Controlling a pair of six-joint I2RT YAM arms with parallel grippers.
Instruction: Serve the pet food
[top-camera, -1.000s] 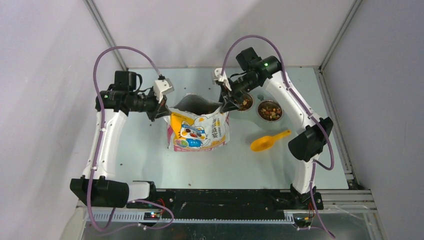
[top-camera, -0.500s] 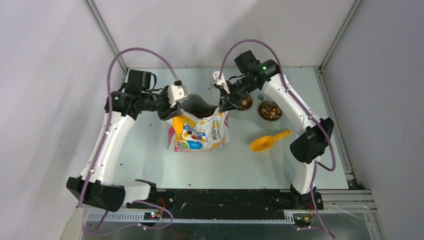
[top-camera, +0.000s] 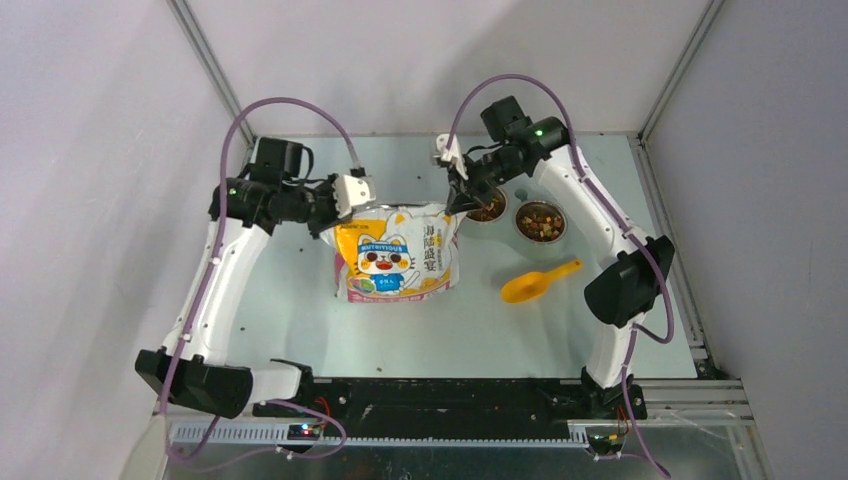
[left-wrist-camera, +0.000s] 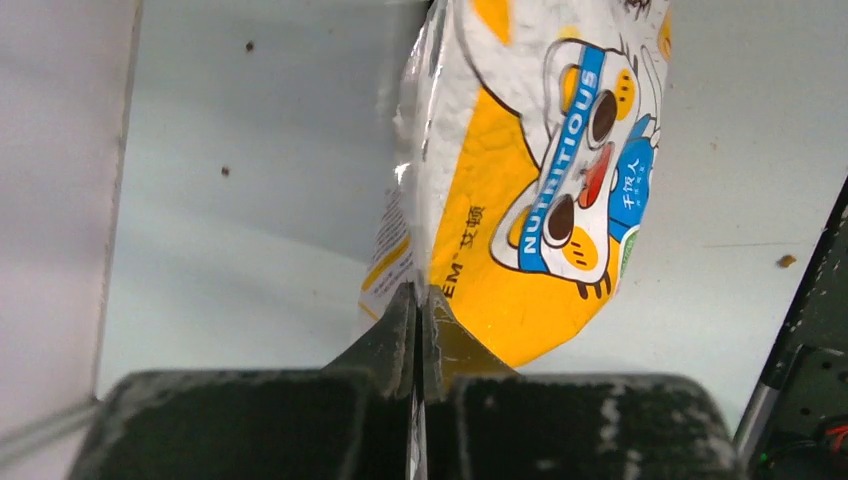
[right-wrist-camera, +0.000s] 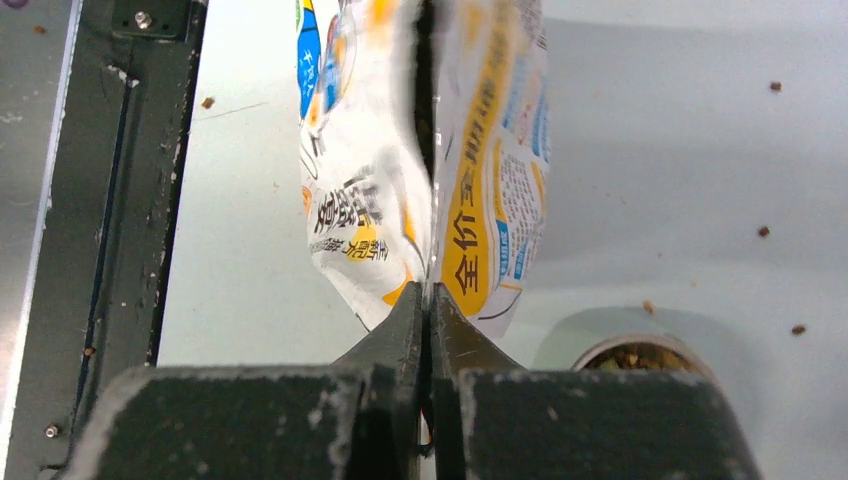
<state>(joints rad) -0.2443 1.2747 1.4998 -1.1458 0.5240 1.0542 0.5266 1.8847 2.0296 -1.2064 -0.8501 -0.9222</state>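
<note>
**Grips.** The left gripper (left-wrist-camera: 415, 312) is clamping tight on the left top edge of the bag (left-wrist-camera: 520, 180). The right gripper (right-wrist-camera: 428, 305) is pinching the right top edge likewise.

**Bag.** It is standing mid-table between them with its mouth drawn flat, so nothing inside is showing.

**Pet food.** The pet food (top-camera: 541, 222) is sitting in two bowls just right of the bag. The left bowl (right-wrist-camera: 570, 335) is lying close under the right gripper, and the right bowl (top-camera: 518, 224) is beside it. Stray pellets are dotting the table (top-camera: 290, 320). A scoop (top-camera: 535, 284) is lying nearer, untouched.

**Risks, as judged:**
- Both grips are biting only glossy film at the very edge. A slip on either side could let the bag slump and spill.
- A swing of the right arm could knock the left bowl.
- With the mouth stretched shut, scooping looks blocked.
</note>
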